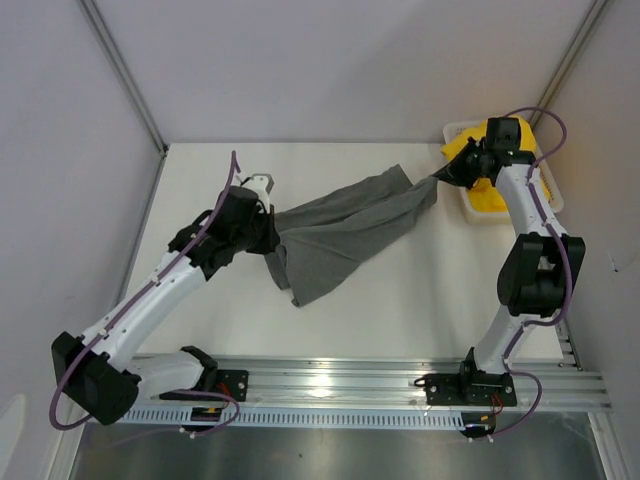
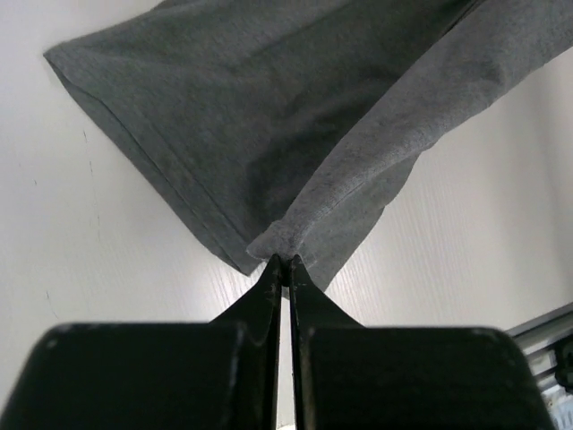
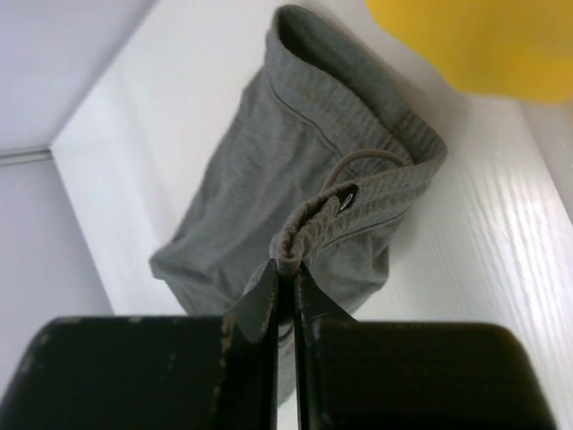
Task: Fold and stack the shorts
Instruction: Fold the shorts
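The dark grey shorts (image 1: 345, 232) hang stretched between both arms above the white table (image 1: 400, 320). My left gripper (image 1: 270, 240) is shut on a leg hem of the grey shorts (image 2: 286, 161), pinched at the fingertips (image 2: 276, 269). My right gripper (image 1: 440, 178) is shut on the ribbed waistband of the grey shorts (image 3: 313, 179), beside the drawstring eyelet (image 3: 346, 199). The yellow shorts (image 1: 482, 190) lie bunched in the white basket (image 1: 455, 130) at the back right, partly hidden by the right arm; the yellow shorts (image 3: 474, 45) also fill the right wrist view's top corner.
Grey enclosure walls (image 1: 80, 100) close the table at the back and sides. A metal rail (image 1: 330, 380) carrying both arm bases runs along the near edge. The basket stands at the table's right edge.
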### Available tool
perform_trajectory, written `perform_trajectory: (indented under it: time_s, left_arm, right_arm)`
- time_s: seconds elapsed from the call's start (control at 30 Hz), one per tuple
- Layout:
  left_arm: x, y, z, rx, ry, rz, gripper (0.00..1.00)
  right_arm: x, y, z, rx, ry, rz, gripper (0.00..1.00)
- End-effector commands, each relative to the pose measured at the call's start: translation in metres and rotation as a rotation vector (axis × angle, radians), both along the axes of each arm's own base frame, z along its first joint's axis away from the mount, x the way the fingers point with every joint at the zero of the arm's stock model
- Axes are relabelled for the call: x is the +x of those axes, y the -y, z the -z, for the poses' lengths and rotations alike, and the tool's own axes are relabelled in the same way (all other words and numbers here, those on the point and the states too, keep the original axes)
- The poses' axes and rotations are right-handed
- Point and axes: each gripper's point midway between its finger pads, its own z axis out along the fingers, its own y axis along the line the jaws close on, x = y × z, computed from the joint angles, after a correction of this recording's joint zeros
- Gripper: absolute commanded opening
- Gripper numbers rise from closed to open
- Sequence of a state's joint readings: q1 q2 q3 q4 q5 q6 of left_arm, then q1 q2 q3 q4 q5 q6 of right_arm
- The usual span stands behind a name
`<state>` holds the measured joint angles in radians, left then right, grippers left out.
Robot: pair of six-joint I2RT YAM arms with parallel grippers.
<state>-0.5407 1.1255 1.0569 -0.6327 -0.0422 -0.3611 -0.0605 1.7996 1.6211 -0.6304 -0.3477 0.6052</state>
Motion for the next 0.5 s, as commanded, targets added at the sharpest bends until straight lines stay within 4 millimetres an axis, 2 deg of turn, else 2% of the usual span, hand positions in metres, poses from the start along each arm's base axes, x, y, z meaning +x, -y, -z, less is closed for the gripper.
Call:
perform_trajectory:
  time_s: [0.0,0.03,0.2,0.27,0.3,0.37,0.43,0.47]
  left_arm:
    - [0.030,0.006,-0.039,-0.062,0.097,-0.016,0.00]
    - [0.033,0.006,-0.040,-0.066,0.093,-0.022,0.00]
    - [0.055,0.000,-0.054,-0.089,0.106,-0.074,0.00]
    - [0.059,0.004,-0.056,-0.117,0.091,-0.054,0.00]
    - [0.063,0.001,-0.059,-0.123,0.092,-0.064,0.00]
    - [0.068,0.000,-0.059,-0.130,0.082,-0.073,0.00]
    - [0.075,-0.006,-0.061,-0.134,0.083,-0.096,0.00]
    - [0.079,-0.006,-0.055,-0.132,0.060,-0.101,0.00]
  right_arm:
    - [0.030,-0.013,-0.036,0.083,0.099,-0.005,0.00]
    - [0.037,-0.013,-0.047,0.085,0.125,0.000,0.00]
    - [0.059,-0.024,-0.046,0.116,0.123,-0.003,0.00]
    - [0.069,-0.027,-0.054,0.129,0.145,-0.006,0.00]
    - [0.075,-0.028,-0.046,0.132,0.131,-0.007,0.00]
    - [0.084,-0.029,-0.051,0.138,0.147,-0.002,0.00]
    - [0.093,-0.031,-0.046,0.148,0.146,-0.004,0.00]
    - [0.097,-0.032,-0.046,0.157,0.152,-0.001,0.00]
